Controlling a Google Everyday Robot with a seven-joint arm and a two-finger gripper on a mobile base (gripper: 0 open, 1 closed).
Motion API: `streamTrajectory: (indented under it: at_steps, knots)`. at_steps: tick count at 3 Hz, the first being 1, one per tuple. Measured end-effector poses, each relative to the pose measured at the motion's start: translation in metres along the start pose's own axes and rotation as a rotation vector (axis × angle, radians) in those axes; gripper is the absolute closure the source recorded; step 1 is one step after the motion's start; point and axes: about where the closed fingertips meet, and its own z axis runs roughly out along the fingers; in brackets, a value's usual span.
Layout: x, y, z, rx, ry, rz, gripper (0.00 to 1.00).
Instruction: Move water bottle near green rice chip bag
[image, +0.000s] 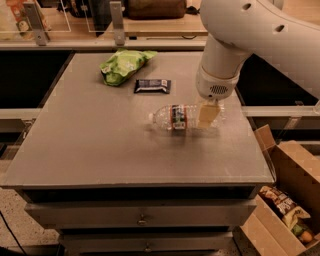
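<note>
The water bottle (176, 117) lies on its side near the middle of the grey table (90, 150), with its white cap pointing left and its dark label band around the middle. My gripper (207, 114) hangs from the white arm (250, 35) and sits at the bottle's base end, on its right. The green rice chip bag (122, 65) lies at the table's back left, well apart from the bottle.
A small dark-blue snack bar wrapper (152, 86) lies between the bag and the bottle. An open cardboard box (295, 170) holding snack packs stands on the floor to the right. A railing with posts (117, 22) runs behind the table.
</note>
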Motion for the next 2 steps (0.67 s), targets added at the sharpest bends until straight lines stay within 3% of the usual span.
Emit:
streamTrajectory:
  at_steps: [1,2]
  knots:
    - [-0.0006,-0.0001,0.0006,0.001,0.0,-0.001,1.0]
    - [-0.0006,-0.0001,0.0006,0.001,0.0,-0.001,1.0]
